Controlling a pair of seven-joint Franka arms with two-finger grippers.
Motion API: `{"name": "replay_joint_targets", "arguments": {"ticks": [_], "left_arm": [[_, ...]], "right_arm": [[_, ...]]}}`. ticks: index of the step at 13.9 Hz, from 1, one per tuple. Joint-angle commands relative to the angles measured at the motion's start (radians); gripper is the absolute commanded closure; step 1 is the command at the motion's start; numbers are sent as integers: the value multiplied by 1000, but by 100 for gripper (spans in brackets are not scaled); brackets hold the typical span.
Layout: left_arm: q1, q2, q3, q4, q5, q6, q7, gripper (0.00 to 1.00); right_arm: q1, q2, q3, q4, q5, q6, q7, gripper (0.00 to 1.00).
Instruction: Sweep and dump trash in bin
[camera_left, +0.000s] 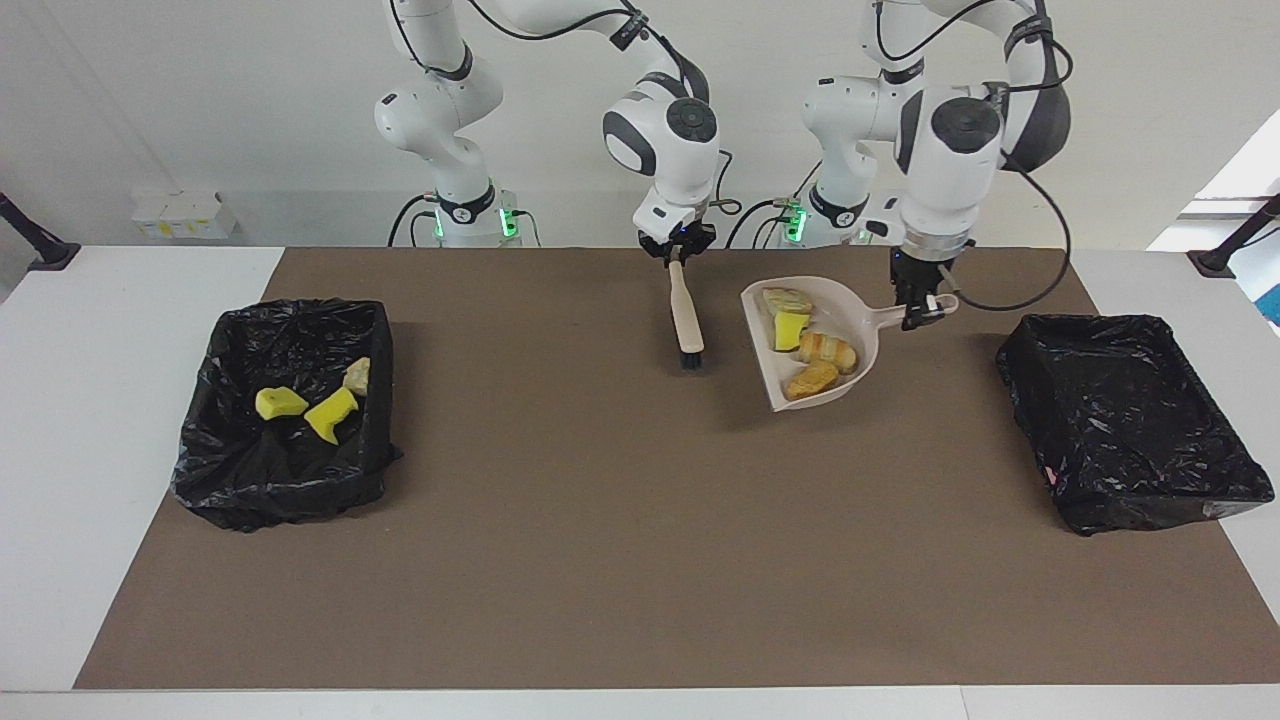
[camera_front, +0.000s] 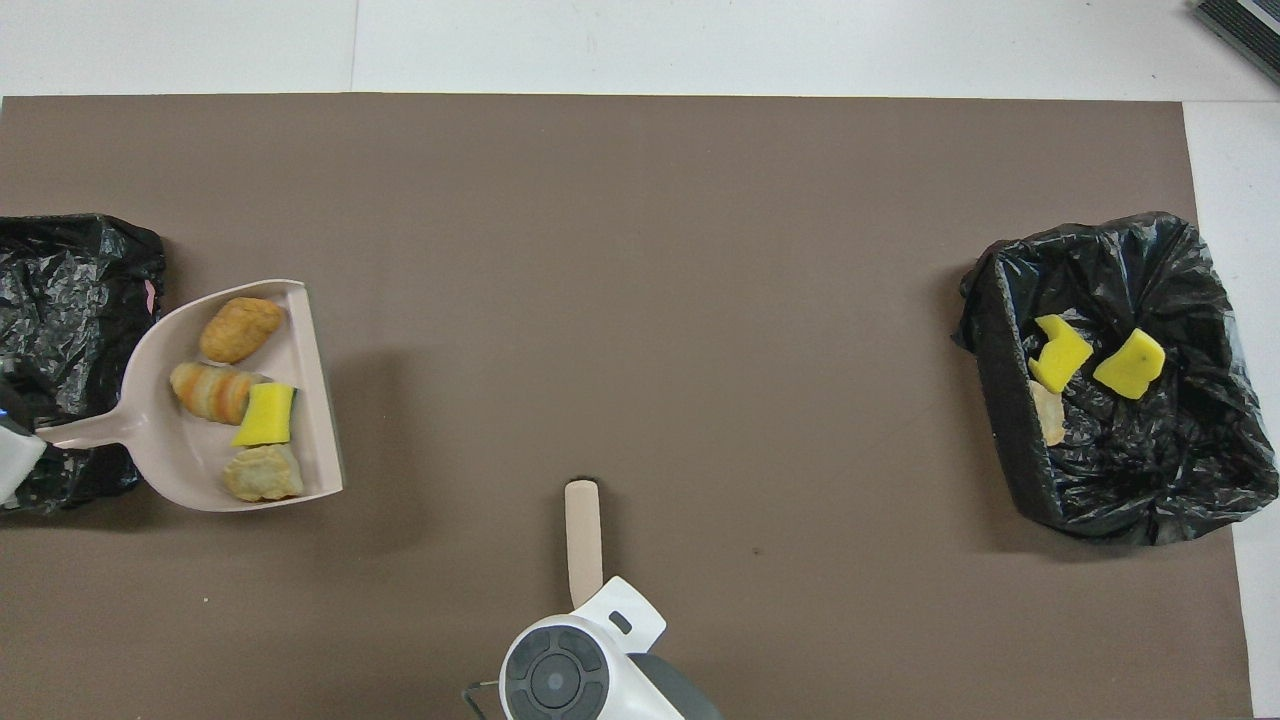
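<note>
My left gripper (camera_left: 925, 308) is shut on the handle of the beige dustpan (camera_left: 845, 308), held well above the mat between the brush and the bin at the left arm's end. In the pan (camera_front: 170, 455) lie one yellow foam chunk (camera_left: 790, 328) (camera_front: 266, 415) and three tan pastry bits (camera_left: 812, 380) (camera_front: 240, 328). My right gripper (camera_left: 678, 255) is opening around the beige brush (camera_left: 686, 315) (camera_front: 583, 535), bristles down at the mat near the robots' edge. The black-lined bin (camera_left: 290, 330) (camera_front: 1010, 430) at the right arm's end holds two yellow chunks (camera_left: 332, 413) (camera_front: 1130, 363) and one tan bit (camera_left: 357, 376).
A second black-lined bin (camera_left: 1040, 400) (camera_front: 70, 270) stands at the left arm's end, beside the dustpan, with no trash showing in it. The brown mat (camera_left: 600, 520) covers the table's middle, with white table margin around it.
</note>
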Motion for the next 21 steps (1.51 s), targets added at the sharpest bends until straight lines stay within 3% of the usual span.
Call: {"name": "replay_joint_targets", "arguments": {"ticks": [1, 4, 6, 8, 14, 18, 21], "left_arm": [[138, 71, -9, 109, -28, 28, 127, 100], [265, 195, -7, 316, 0, 27, 278, 100], [301, 284, 3, 428, 148, 37, 309, 100], [305, 342, 4, 499, 274, 71, 320, 100], [276, 350, 2, 424, 697, 149, 222, 100], [224, 321, 4, 354, 891, 119, 24, 100], [192, 318, 2, 361, 1050, 35, -79, 100]], "right_arm": [[-13, 23, -7, 50, 0, -23, 22, 0], [-86, 31, -12, 158, -97, -121, 13, 0], [-169, 12, -9, 212, -161, -195, -27, 0], [-238, -2, -15, 255, -178, -264, -181, 0], [-439, -11, -13, 400, -361, -365, -516, 0], [-597, -11, -13, 496, -388, -394, -674, 0], [-692, -5, -26, 613, -385, -514, -818, 0]]}}
